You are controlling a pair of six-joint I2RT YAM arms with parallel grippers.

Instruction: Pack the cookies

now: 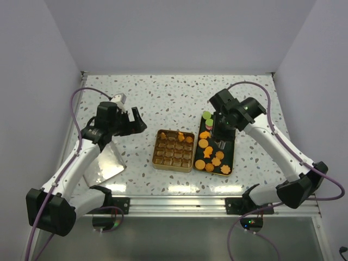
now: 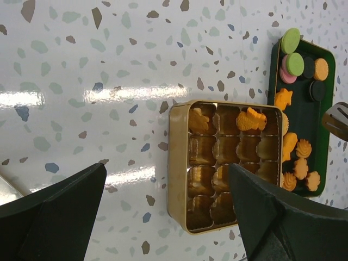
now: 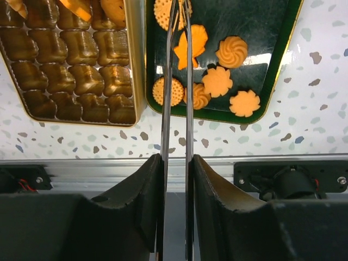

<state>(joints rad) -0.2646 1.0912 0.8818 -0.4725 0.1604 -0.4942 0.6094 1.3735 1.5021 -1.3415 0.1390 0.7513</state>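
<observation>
Orange cookies (image 3: 217,81) lie on the dark green tray (image 3: 274,32), right at the tips of the thin metal tongs (image 3: 188,109) that the right jaws squeeze nearly closed — pointing straight over them — while the left jaws gape wide, empty, to the left of the gold tin (image 3: 136,65).

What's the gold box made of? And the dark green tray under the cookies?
The gold box looks like thin metal, a tin: shiny smooth rim, rounded corners. Its cup liner could be glossy plastic or foil; hard to tell. The dark green tray looks like painted metal or plastic: glossy, with light glaring off it.
</observation>
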